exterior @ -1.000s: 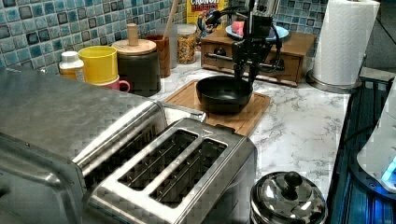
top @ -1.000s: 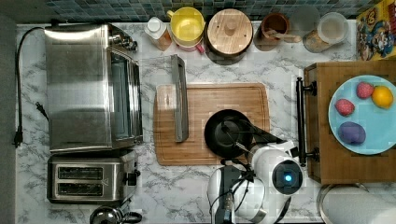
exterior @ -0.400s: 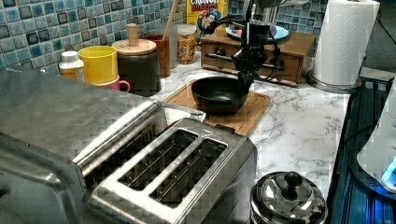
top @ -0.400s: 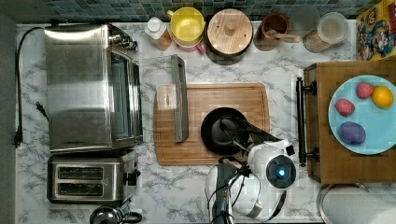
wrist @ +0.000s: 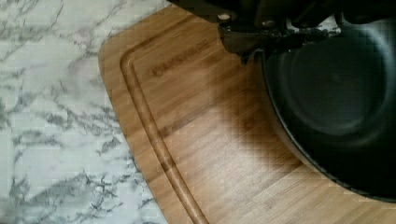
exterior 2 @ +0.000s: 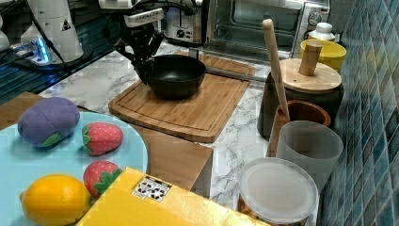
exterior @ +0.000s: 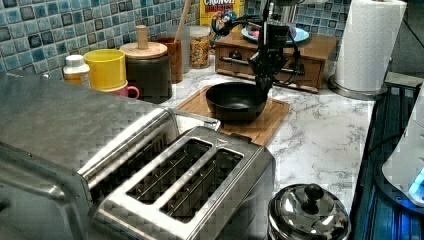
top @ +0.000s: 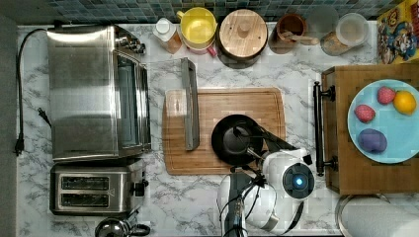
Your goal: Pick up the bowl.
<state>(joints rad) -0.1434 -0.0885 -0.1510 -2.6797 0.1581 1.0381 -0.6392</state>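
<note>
The gripper (exterior: 262, 80) is clamping its fingers over the rim of the black bowl (exterior: 235, 101), which is resting on the wooden cutting board (top: 225, 103) around mid-frame in the left view.

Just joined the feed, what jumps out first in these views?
The gripper sits at the rim of the black bowl, on the wooden cutting board mid-counter. At the top view's right, a light blue plate of fruit rests on a wooden box; at the top view's left stands a toaster oven.

Matte black bowl (top: 236, 139), grooved wooden cutting board (top: 222, 101), veined marble counter (top: 232, 74)
</note>
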